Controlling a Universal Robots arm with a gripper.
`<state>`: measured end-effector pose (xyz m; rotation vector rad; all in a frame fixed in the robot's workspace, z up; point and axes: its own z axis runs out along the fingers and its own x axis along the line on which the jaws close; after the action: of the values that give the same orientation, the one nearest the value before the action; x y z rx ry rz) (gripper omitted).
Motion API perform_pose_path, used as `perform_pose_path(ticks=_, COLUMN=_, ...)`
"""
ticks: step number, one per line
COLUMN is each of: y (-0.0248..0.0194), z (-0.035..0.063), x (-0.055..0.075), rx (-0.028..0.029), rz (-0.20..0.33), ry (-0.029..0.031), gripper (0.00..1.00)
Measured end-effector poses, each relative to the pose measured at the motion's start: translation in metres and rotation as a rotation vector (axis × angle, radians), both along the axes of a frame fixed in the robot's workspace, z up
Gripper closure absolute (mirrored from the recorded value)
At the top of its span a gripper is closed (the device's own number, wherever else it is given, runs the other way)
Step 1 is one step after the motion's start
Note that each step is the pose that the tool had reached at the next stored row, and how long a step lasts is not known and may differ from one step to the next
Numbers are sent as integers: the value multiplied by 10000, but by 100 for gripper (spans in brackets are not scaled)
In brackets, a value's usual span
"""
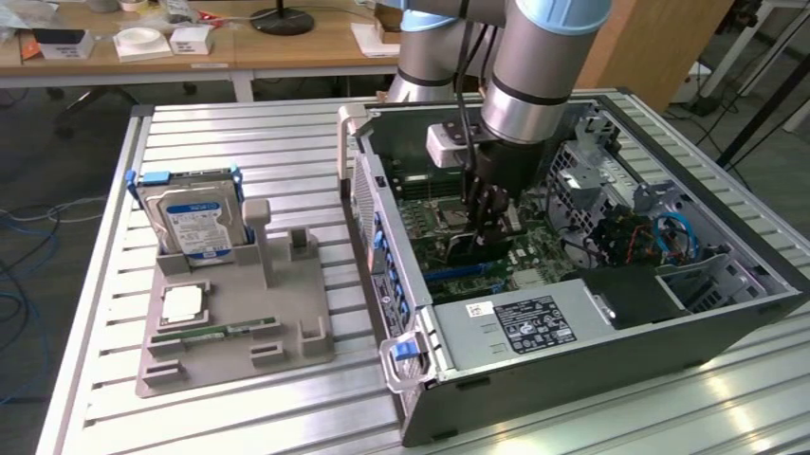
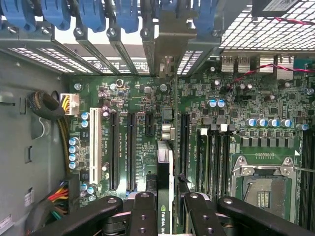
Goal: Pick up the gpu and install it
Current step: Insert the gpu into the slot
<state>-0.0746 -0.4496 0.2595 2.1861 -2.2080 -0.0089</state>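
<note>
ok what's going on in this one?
The arm has the gpu clamped edge-on in its gripper, held down inside the open PC case over the motherboard and its expansion slots. The card is not yet seated as far as the wrist view shows. Outside the case, the hard drive and memory stick sit in the grey tray.

My matt black metal fingers (image 2: 142,216) are pinching the gpu (image 2: 165,196), its black face showing glossy. Beyond it the motherboard (image 2: 138,123) is gleaming lacquered green, beside the case's (image 1: 608,370) dull grey metal wall.
</note>
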Motion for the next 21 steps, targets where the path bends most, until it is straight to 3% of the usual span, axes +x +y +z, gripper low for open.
perform_pose_path(ticks=21, y=0, z=-46, x=-6, rx=0, rz=-1, ry=0, gripper=74)
